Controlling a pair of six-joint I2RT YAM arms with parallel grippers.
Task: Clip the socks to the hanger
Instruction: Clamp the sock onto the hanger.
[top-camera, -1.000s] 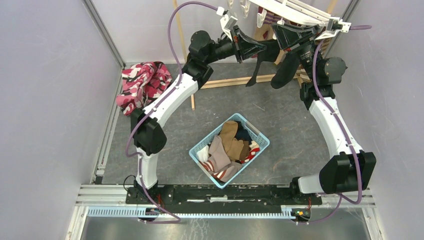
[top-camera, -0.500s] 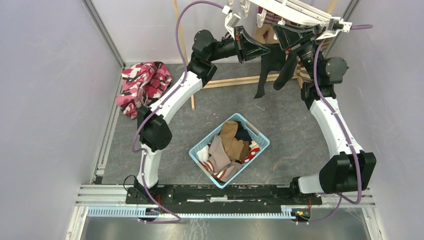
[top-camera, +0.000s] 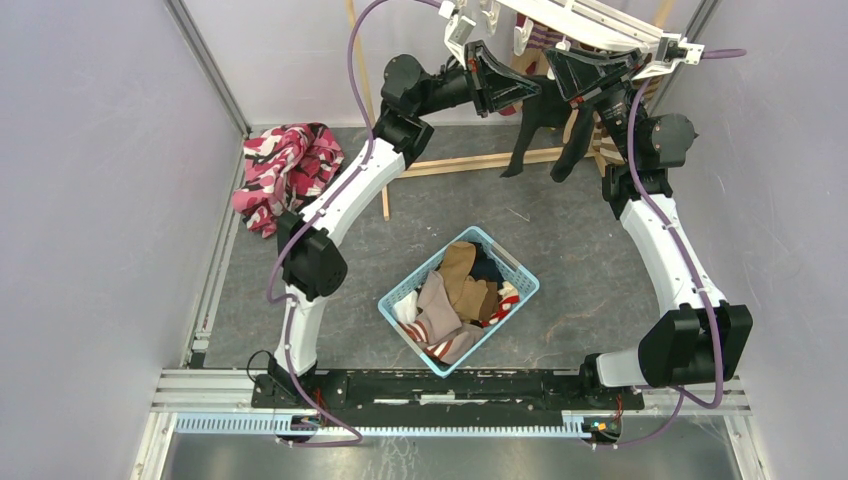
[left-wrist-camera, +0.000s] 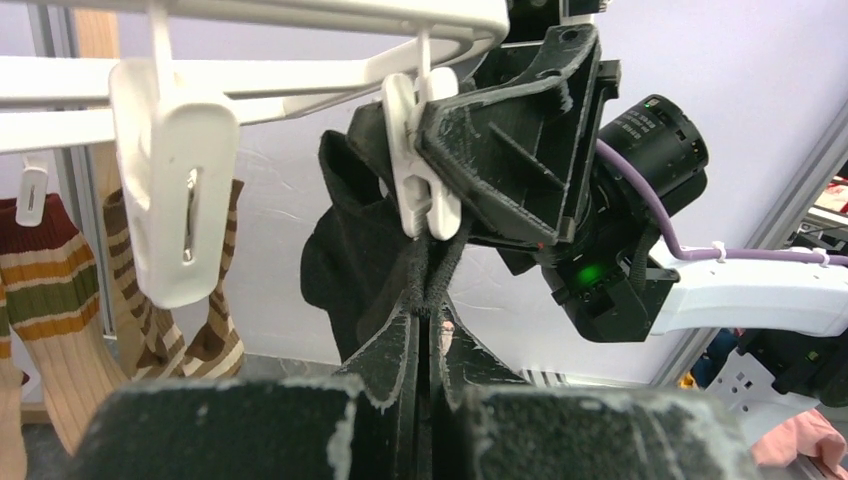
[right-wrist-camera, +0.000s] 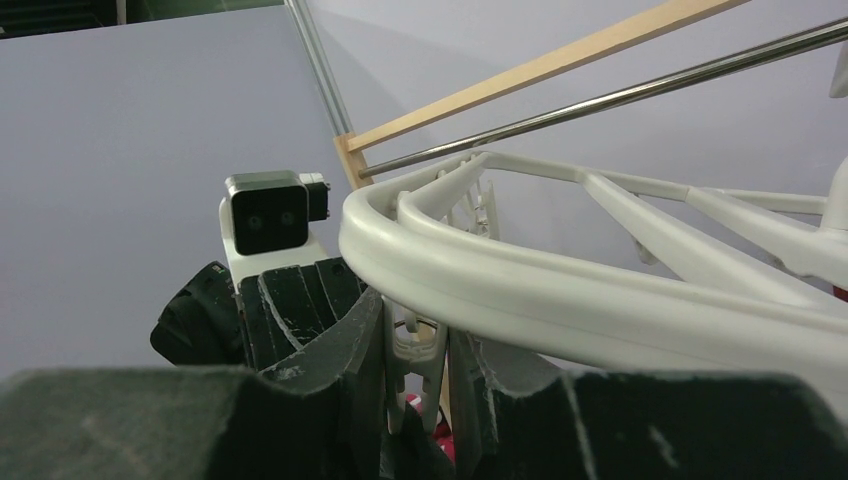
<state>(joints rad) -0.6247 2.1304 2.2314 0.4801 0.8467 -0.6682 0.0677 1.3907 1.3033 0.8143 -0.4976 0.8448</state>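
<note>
Caught at the rack: my left pincer (left-wrist-camera: 428, 292) pinches one limp black sock (left-wrist-camera: 345, 250) shut; my right pincer (right-wrist-camera: 415, 328) squeezes one white plastic clip (right-wrist-camera: 418, 352) beneath the smooth rounded hanger (right-wrist-camera: 560, 295).

no words, brands or numbers can be read in any view. the hanger (left-wrist-camera: 300, 20) and each clip (left-wrist-camera: 175, 190) on it are plain white. the lens ring (left-wrist-camera: 655, 130) on the right wrist carries small pale marks, too blurred to make out.
</note>
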